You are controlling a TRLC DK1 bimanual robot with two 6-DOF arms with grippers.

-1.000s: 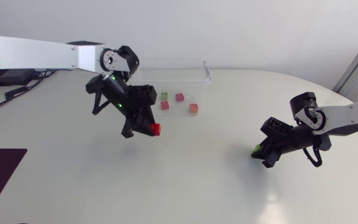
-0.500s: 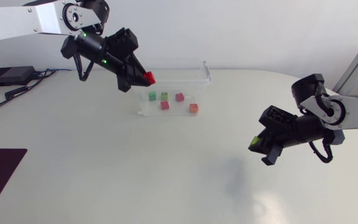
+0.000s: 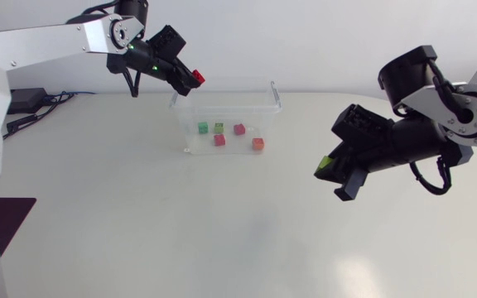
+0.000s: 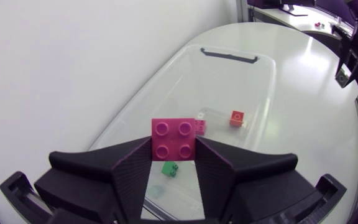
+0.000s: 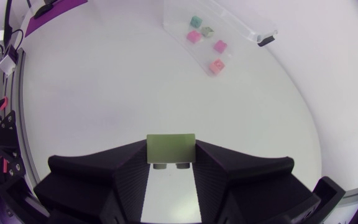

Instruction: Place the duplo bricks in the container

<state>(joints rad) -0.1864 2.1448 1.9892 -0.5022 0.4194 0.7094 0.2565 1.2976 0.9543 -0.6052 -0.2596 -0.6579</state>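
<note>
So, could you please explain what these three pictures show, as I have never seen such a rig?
Two robot arms stand at a white table. One picture looks down from above; the other two come from cameras on the arms' wrists, each looking past its own black gripper. A clear container on the table has five small bricks inside. The left gripper holds a red brick above one end of the container. The right gripper, off to the side, holds a green brick above the table.
</note>
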